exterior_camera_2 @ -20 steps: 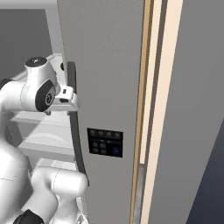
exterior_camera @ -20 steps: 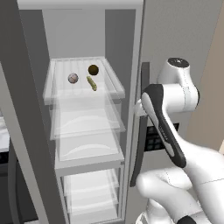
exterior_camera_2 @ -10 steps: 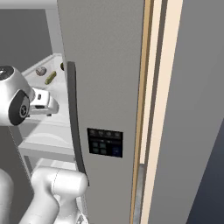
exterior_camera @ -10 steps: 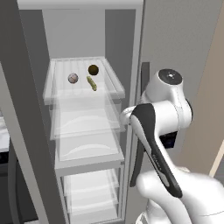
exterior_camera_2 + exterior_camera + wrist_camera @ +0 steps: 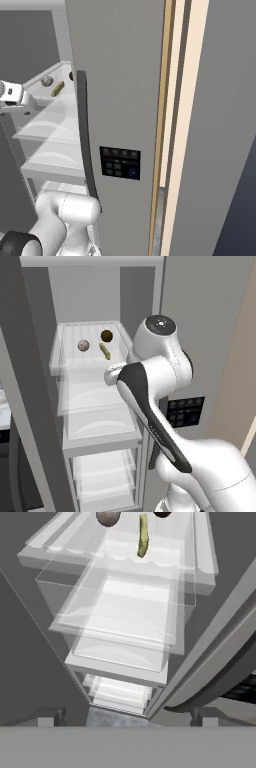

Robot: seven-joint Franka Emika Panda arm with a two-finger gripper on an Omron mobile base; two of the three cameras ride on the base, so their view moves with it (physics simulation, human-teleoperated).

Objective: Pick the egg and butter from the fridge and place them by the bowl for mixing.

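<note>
The fridge (image 5: 200, 306) stands with its left side open. On its top glass shelf (image 5: 67, 361) lie the egg (image 5: 83, 345), a pale ball, and the butter (image 5: 104, 351), a yellowish stick to the right of it. The hand view shows the egg (image 5: 107, 517) and the butter (image 5: 143, 536) at its top edge. My gripper (image 5: 126, 717) is open and empty, its fingertips (image 5: 47, 717) wide apart. It hangs in front of the shelves, lower than the top one and short of both items. The bowl is out of view.
A dark brown ball (image 5: 106, 335) sits behind the butter on the same shelf. Lower glass shelves (image 5: 120, 622) stack beneath. The closed right door carries a long dark handle (image 5: 85, 135) and a control panel (image 5: 120, 162), close to my arm's right side.
My arm has swung left from the closed door's handle to the open compartment, bringing the hand in front of the shelves. The egg, butter and brown ball have not moved.
</note>
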